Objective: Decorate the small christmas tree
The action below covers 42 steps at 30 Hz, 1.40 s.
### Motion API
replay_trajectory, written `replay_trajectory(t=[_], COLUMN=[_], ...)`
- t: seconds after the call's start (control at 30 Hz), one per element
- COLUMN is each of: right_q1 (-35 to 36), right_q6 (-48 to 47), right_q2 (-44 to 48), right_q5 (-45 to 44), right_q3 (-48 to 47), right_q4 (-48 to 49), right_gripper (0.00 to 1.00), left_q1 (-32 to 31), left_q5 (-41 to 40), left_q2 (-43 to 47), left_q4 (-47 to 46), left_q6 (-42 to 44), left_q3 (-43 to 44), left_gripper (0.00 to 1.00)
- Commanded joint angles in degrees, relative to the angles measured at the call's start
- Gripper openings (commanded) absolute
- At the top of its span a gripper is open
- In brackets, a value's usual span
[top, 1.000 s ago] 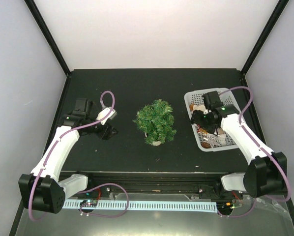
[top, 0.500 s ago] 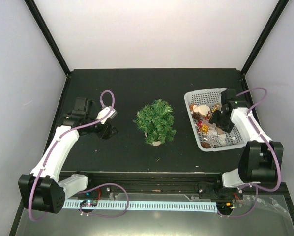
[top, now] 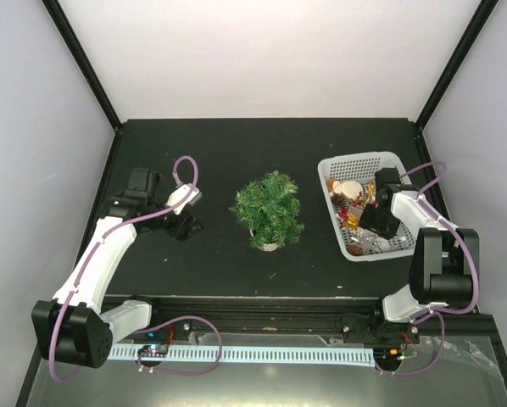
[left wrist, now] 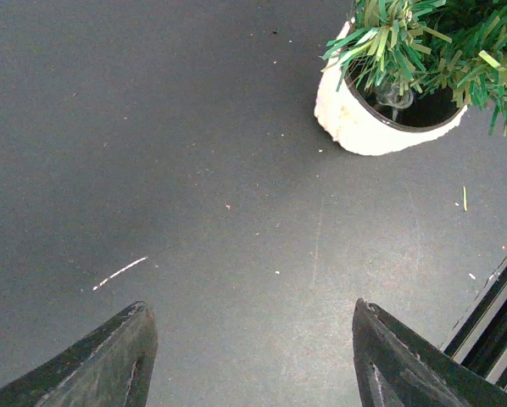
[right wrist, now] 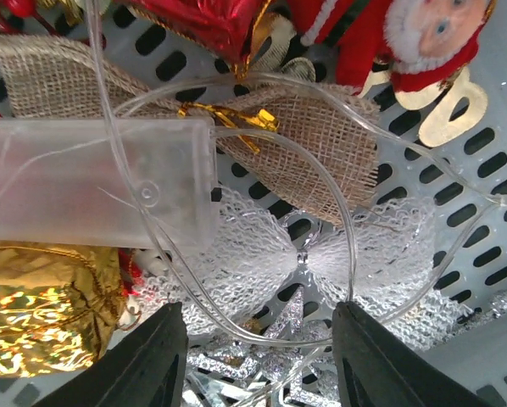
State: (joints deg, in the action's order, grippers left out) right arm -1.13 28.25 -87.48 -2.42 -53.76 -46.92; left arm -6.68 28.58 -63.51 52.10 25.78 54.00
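Top view: small christmas tree [top: 269, 209] stands upright on its cream pot mid-table [top: 228, 144], long axis vertical, tip pointing up toward the cam and leaning a bit to the far side; pot sits at the near edge of the foliage. It's between the two claws: just right of the left gripper [top: 186, 227], well left of the right gripper [top: 374, 222]. Left claw sits low over bare table, holding nothing. Right claw is down inside the white basket [top: 331, 172] among the ornaments; fingers hidden by the wrist here, so gap can't be told from this view.

Left wrist view: left gripper [left wrist: 252, 356] fingers wide apart, nothing between them, only dark table [left wrist: 152, 127] beneath. Tree [left wrist: 436, 38] is ahead and to the right of the fingers, well apart; cream pot rim and green needles show, trunk rising out of frame.

Right wrist view: right gripper [right wrist: 258, 360] fingers part open, not clamped on anything. Between and just ahead of them: clear wire loop [right wrist: 342, 212] and white mesh bow [right wrist: 300, 259]. Ahead-left: clear plastic box [right wrist: 92, 182], gold foil gift [right wrist: 46, 309] beside left finger. Farther ahead: burlap bow [right wrist: 321, 140], Santa figure [right wrist: 423, 38]. Whether the tips touch the wire can't be told.
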Motion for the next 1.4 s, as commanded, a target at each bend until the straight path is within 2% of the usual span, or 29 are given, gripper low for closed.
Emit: replay_trajectory(t=[0.0, 0.3, 0.43, 0.53, 0.6, 0.8, 0.97, 1.37], right_q1=[-0.41, -0.44, -0.41, -0.42, -0.41, -0.38, -0.39, -0.04], right_q6=[-0.85, -1.04, -0.95, -0.96, -0.86, -0.45, 0.09, 4.20], right_q2=[-1.00, -2.73, -2.45, -1.82, -1.64, -0.06, 5.06, 20.34], right_q5=[0.67, -0.17, -0.50, -0.88, -1.57, -1.54, -1.57, 1.79], right_q3=[0.81, -0.84, -0.83, -1.18, -1.56, -2.87, -5.63, -17.67], right_q4=[3.04, 2.98, 2.67, 2.23, 1.49, -0.04, -4.20, -14.02], right_gripper=[0.48, 0.29, 0.24, 0.15, 0.02, 0.01, 0.01, 0.01], left_q1=[0.47, 0.52, 0.48, 0.45, 0.52, 0.47, 0.46, 0.57], left_q5=[0.91, 1.14, 1.21, 1.29, 1.35, 1.36, 1.50, 4.75], left_q2=[0.23, -0.38, -0.32, -0.44, -0.43, -0.31, -0.06, 2.01], left_q4=[0.82, 0.90, 0.86, 0.73, 0.66, 0.62, 1.54, 6.81], left_q6=[0.98, 0.67, 0.61, 0.59, 0.59, 0.58, 0.07, -4.90], left_q3=[1.11, 1.66, 1.64, 1.54, 1.40, 1.85, 3.69, 23.99], left_gripper=[0.64, 0.64, 0.64, 0.64, 0.64, 0.64, 0.64, 0.65])
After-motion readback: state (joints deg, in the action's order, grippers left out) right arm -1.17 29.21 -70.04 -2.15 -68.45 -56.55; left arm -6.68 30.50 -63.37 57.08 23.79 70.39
